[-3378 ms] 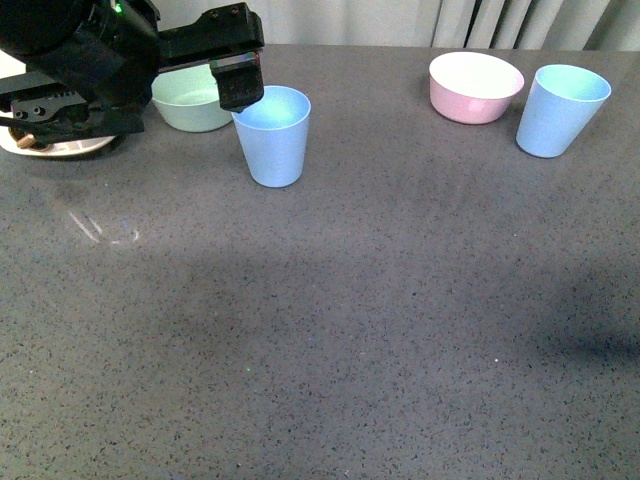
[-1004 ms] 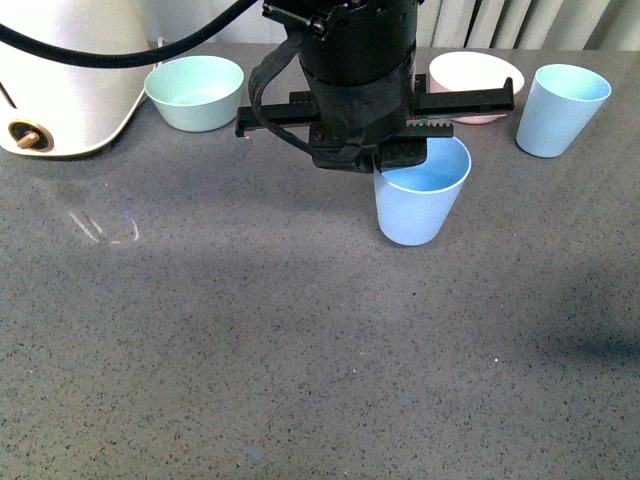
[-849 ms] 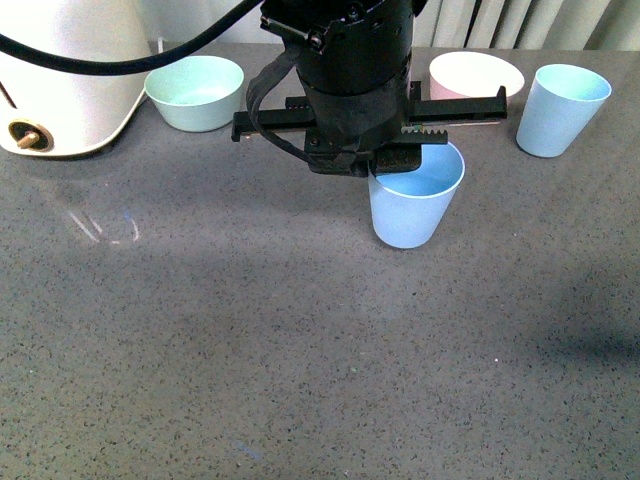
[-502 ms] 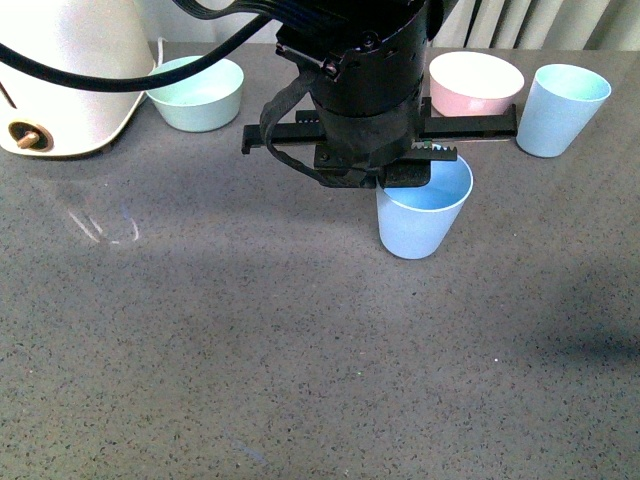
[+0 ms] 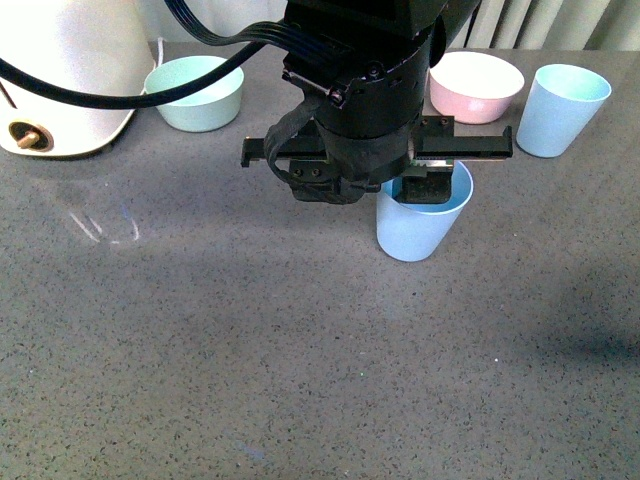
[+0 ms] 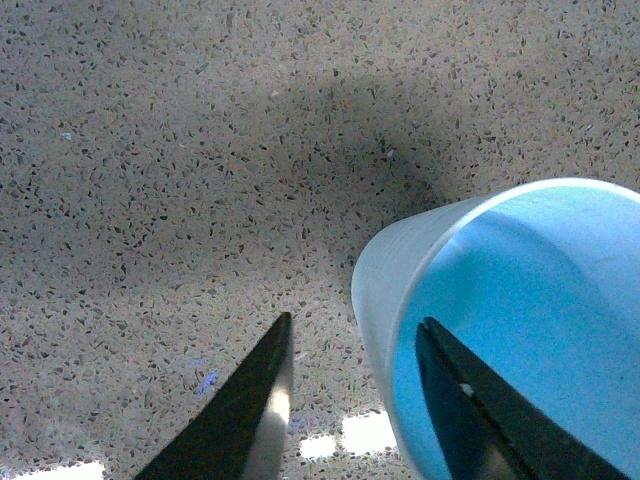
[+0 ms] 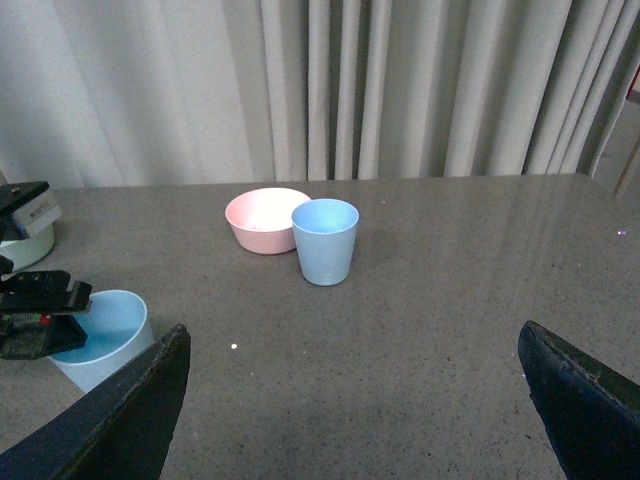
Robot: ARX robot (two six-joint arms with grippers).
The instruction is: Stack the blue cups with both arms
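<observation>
Left fingers point(image 5: 425, 187) sit at the rim of the near blue cup point(image 5: 415, 228), which stands upright on the table point(image 5: 300, 380) at mid-table. The left arm point(image 5: 360, 90) hangs over it, wrist pointing down. The far blue cup point(image 5: 560, 110) stands upright, well apart to the right, just beside the pink bowl point(image 5: 475, 85). The right arm is not visible in this view.

Left wrist view: one finger is inside the near blue cup point(image 6: 520, 330) and the other point(image 6: 250, 410) is outside, so the pair straddles the wall. A gap shows between the outer finger and the wall, so the pair is spread, not clamped.

Right wrist view: the right fingers point(image 7: 120, 420) are spread wide and hold nothing. The far blue cup point(image 7: 325, 240) lies ahead, between their lines, with its axis vertical. This arm appears the better placed to reach it.
</observation>
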